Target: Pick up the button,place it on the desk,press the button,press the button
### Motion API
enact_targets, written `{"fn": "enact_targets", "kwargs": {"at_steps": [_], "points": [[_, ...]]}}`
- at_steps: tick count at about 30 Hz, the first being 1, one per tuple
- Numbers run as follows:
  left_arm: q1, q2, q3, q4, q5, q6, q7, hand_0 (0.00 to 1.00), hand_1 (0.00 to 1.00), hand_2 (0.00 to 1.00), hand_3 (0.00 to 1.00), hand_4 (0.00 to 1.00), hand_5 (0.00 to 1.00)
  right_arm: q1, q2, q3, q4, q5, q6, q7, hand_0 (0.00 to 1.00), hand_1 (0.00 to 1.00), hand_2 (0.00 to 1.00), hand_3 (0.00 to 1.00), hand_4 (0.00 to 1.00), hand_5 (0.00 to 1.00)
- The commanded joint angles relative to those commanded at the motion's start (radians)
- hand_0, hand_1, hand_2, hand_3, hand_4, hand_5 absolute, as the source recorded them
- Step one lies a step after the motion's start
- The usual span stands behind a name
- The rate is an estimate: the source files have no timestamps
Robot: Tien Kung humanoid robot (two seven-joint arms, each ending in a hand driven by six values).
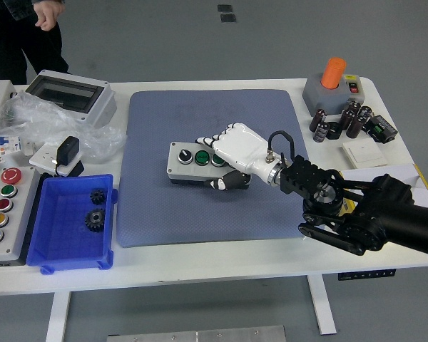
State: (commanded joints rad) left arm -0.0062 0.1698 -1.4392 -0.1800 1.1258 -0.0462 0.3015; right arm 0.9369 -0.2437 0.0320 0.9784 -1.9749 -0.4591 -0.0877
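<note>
A grey button box [190,162] with a black knob and two green buttons on top lies on the blue-grey mat [200,206] at the table's middle. My right hand [228,158], white with black joints, comes in from the right and is shut on the box's right end, fingers over its top and thumb under its front edge. The box sits low, on or just above the mat; I cannot tell which. The left hand is out of view.
A blue bin [57,242] with two black gears stands at the front left, next to a long panel of coloured buttons [1,206]. A grey enclosure [71,96] and plastic wrap lie at the back left. An orange-capped box [332,82] and capacitors [346,121] stand at the back right. A person [21,28] stands at the far left.
</note>
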Motion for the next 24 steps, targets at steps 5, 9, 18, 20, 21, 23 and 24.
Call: {"fn": "enact_targets", "kwargs": {"at_steps": [5,9,18,20,21,23,24], "points": [[-0.001,0.000,-0.004,0.000,0.004,-0.003,-0.007,0.687,0.680,0.679,0.837,0.731,0.386,0.003,-0.003,-0.012,0.012,0.029,0.012,-0.016,0.640,0.656,0.658,0.699,0.173,0.002],[0.000,0.001,-0.005,0.000,0.005,-0.008,-0.009,0.687,0.680,0.679,0.837,0.731,0.386,0.004,-0.005,-0.019,0.015,0.043,0.023,-0.026,0.640,0.656,0.658,0.699,0.173,0.002],[0.000,0.000,-0.013,0.000,0.011,-0.020,-0.003,0.686,0.676,0.664,0.827,0.713,0.358,0.006,-0.004,-0.027,0.015,0.049,0.056,-0.052,0.710,0.689,0.751,0.942,0.532,0.002],[0.000,0.000,-0.016,0.000,0.014,-0.022,-0.001,0.686,0.676,0.664,0.827,0.713,0.358,0.007,-0.003,-0.027,0.015,0.047,0.062,-0.055,0.710,0.689,0.751,0.942,0.532,0.002],[0.000,0.000,-0.018,0.000,0.015,-0.023,0.000,0.686,0.676,0.664,0.827,0.713,0.358,0.007,-0.003,-0.027,0.015,0.045,0.064,-0.057,0.710,0.689,0.751,0.942,0.532,0.002],[-0.001,0.001,-0.020,0.000,0.016,-0.024,0.001,0.686,0.676,0.656,0.825,0.704,0.350,0.008,-0.003,-0.027,0.014,0.043,0.068,-0.060,0.758,0.724,0.802,0.998,0.593,0.002],[-0.001,0.001,-0.021,0.000,0.017,-0.026,0.001,0.686,0.676,0.656,0.825,0.704,0.350,0.008,-0.003,-0.027,0.014,0.043,0.070,-0.061,0.758,0.724,0.802,0.998,0.593,0.002]]}}
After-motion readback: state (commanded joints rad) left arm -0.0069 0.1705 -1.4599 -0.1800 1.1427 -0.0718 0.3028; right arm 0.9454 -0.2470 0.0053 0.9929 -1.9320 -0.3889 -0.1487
